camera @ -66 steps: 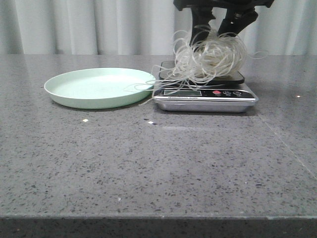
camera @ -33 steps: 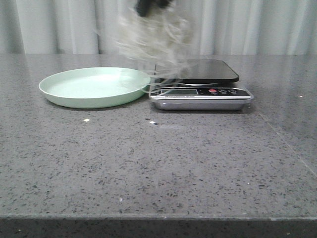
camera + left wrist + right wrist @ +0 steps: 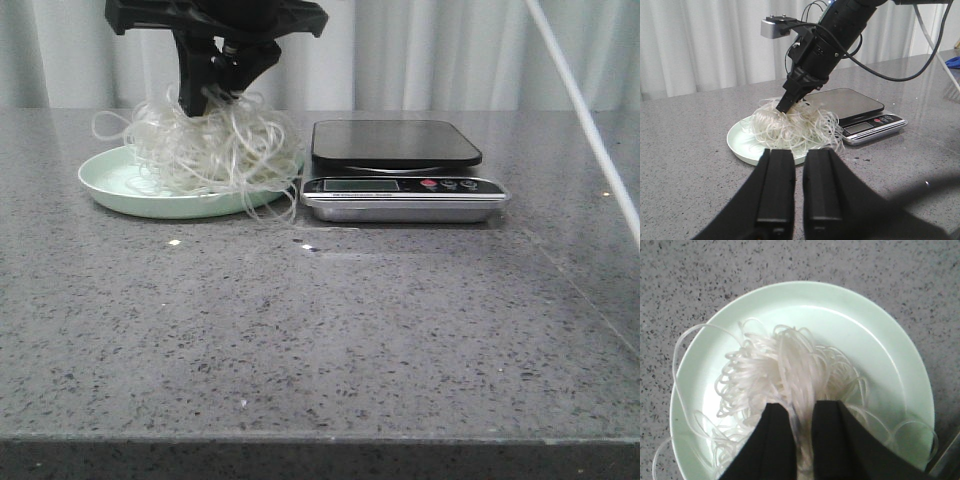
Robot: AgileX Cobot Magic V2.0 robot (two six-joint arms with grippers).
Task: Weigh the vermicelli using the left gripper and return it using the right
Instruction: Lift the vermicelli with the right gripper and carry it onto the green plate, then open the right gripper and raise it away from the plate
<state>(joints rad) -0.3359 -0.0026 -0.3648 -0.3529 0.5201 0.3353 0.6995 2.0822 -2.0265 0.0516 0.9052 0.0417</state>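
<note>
The vermicelli [image 3: 215, 150], a fluffy tangle of whitish strands, rests on the pale green plate [image 3: 110, 185] at the back left. My right gripper [image 3: 205, 100] comes down from above and is shut on the top of the tangle. In the right wrist view the strands [image 3: 785, 375] run up between the two black fingers of my right gripper [image 3: 801, 410], over the plate [image 3: 880, 350]. My left gripper [image 3: 798, 155] is shut and empty, held low over the table in front of the plate [image 3: 740, 145]. It does not show in the front view.
A digital scale [image 3: 400, 185] with a bare black platform stands just right of the plate; stray loops of noodle hang over the plate's rim toward it. A white cable [image 3: 590, 130] slants across the right side. Curtains hang behind the table.
My right gripper has carried the vermicelli from the scale's platform leftward and lowered it onto the green plate. The scale's platform now stands bare.
</note>
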